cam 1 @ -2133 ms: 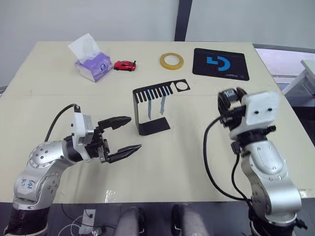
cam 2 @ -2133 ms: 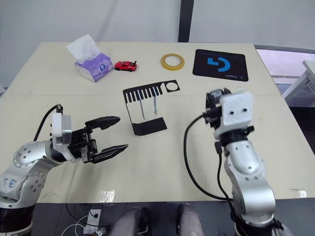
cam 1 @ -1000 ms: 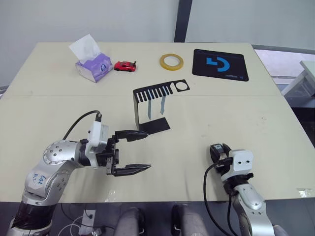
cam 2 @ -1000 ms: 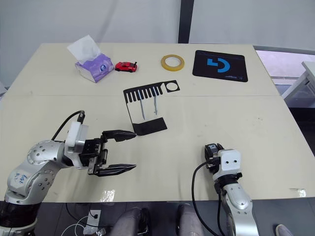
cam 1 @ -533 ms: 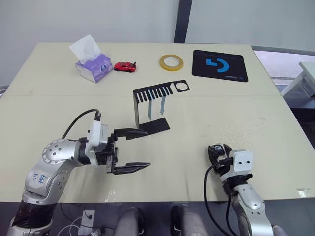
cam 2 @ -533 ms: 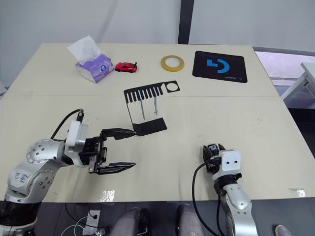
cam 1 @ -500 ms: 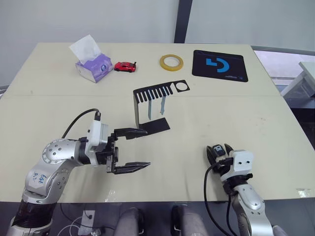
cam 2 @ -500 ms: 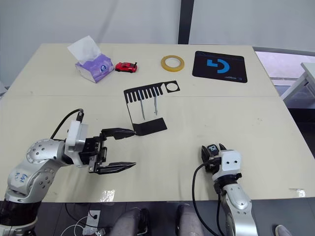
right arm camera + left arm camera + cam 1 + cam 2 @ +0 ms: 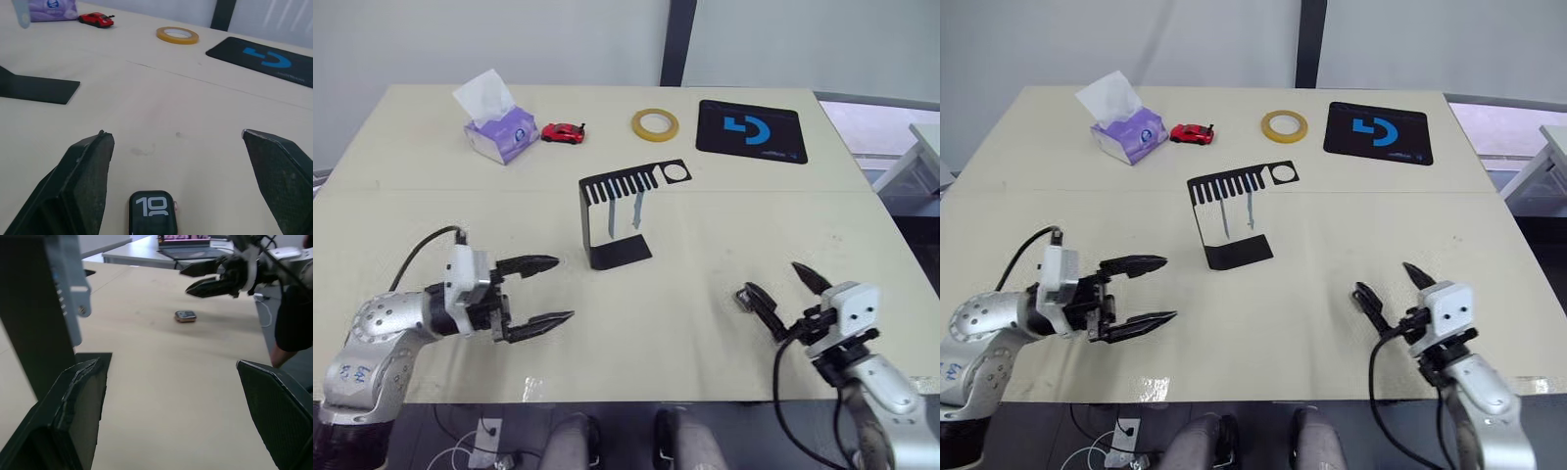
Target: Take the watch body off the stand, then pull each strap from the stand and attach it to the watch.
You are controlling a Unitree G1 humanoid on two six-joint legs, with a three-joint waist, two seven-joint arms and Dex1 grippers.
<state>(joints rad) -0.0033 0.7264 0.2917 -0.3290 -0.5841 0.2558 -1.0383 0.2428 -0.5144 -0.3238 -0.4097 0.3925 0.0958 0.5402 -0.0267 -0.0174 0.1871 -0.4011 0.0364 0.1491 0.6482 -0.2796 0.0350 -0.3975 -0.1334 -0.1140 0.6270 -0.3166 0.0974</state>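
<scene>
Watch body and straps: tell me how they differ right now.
The watch body lies flat on the table, off the stand; the straps hang from the stand's slotted top plate. The watch body is black and square with white digits; the straps are pale blue and narrow. They are not yet joined.

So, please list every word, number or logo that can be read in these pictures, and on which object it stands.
"10": white digits on the screen of the watch body, which lies flat on the table.
Blue logo, a sign and not letters: on the black mat.
Round blue label on the purple tissue box: too blurred to read.
Blue handwriting on the left arm: too small to read.
</scene>
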